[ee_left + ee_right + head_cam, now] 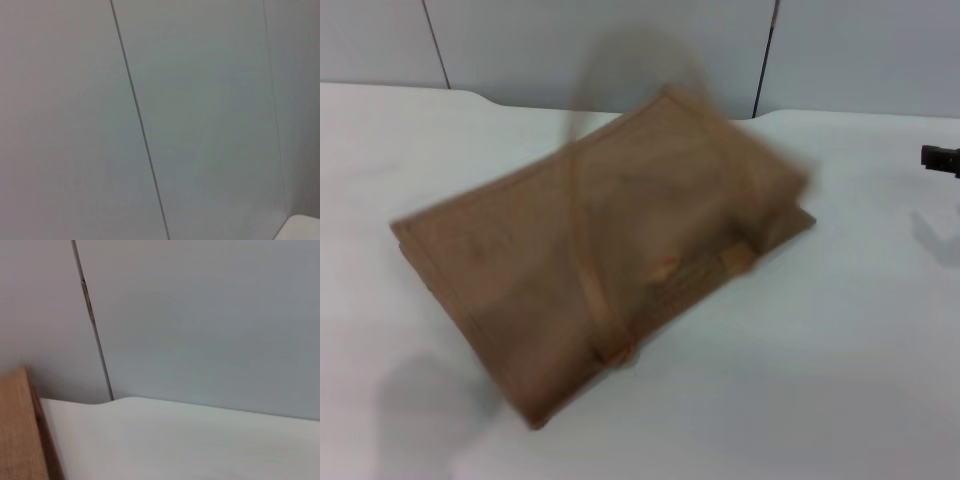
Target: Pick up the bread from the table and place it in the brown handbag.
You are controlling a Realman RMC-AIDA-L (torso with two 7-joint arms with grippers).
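One task item only is on view: the flat brown woven-fabric handbag [610,260], lying on its side on the white table [840,360], its long axis running diagonally from the near left corner toward the far right. Its tan straps [590,270] lie across the upper face, and its image is smeared, which suggests it is in motion or being disturbed.

No bread can be found on the table in any view. It may be inside the bag already, or lie outside what the cameras cover; the pictures do not settle which, so the stage of the task cannot be judged.

The right gripper [940,157] shows only as a dark tip at the far right edge of the head view, well apart from the bag, which lies to its left. Whether its jaws are apart or together cannot be told. The right wrist view catches an edge of the bag against the grey wall panels [200,315].

The left gripper is not seen; its wrist camera faces the wall.

On this evidence the right arm is the nearer one.
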